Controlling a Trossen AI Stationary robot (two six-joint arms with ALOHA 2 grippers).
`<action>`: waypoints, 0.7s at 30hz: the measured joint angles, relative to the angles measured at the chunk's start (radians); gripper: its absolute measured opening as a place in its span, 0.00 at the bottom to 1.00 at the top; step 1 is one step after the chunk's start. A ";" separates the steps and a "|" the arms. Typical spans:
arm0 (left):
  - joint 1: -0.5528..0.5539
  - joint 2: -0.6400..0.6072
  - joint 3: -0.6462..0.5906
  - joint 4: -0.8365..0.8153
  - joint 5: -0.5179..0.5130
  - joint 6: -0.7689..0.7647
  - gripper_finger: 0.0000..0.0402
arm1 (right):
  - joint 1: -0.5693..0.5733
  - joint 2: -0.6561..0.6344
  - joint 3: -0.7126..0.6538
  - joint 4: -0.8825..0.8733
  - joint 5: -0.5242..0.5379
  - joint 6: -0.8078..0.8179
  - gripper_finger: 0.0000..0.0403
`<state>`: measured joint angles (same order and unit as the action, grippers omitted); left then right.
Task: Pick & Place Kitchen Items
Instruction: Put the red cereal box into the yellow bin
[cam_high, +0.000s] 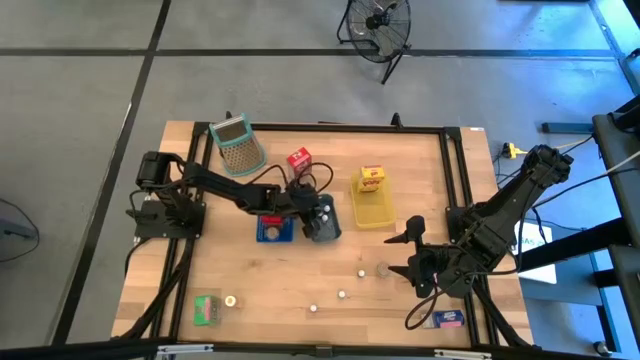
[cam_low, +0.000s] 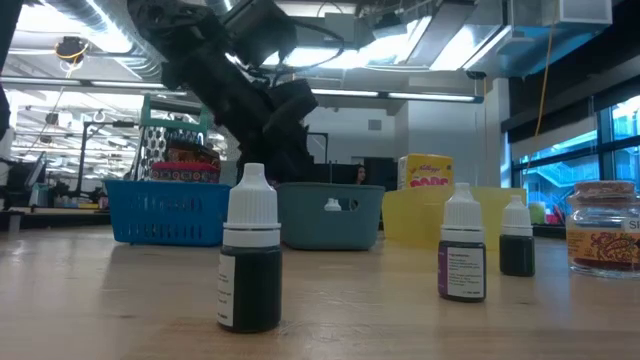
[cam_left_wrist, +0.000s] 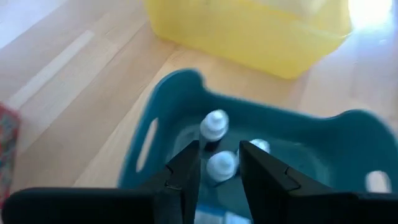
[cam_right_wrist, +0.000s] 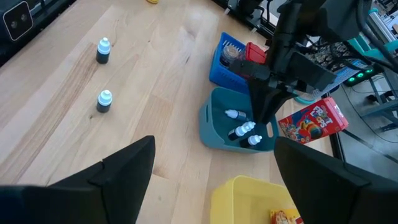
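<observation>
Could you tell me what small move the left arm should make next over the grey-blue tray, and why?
Probably lift straight up. The left claw hangs inside the grey-blue tray with fingers parted, and the dropper bottles lie in the tray, none gripped. More bottles wait on the table near the open right claw.

Overhead looks straight down, low camera sits at tabletop level, wrist cameras share the grey-blue tray (cam_left_wrist: 155, 137).

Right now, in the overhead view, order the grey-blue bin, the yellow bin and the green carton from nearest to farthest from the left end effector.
1. Grey-blue bin, directly under the left end effector.
2. Yellow bin, just to its right.
3. Green carton, far off at the table's front-left edge.
</observation>
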<state>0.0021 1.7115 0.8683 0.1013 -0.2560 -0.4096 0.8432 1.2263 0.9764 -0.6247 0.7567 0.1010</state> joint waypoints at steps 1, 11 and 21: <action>0.000 0.000 0.007 0.000 0.012 0.008 0.26 | 0.000 0.000 0.000 0.000 0.000 0.002 0.83; -0.004 -0.001 0.120 -0.138 0.027 0.040 0.26 | 0.000 0.000 0.000 0.000 -0.001 0.014 0.83; -0.023 -0.001 0.182 -0.151 0.049 0.065 0.26 | 0.000 0.000 0.000 0.000 -0.001 0.016 0.83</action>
<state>-0.0208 1.7104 1.0503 -0.0498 -0.2070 -0.3443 0.8433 1.2263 0.9764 -0.6250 0.7553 0.1171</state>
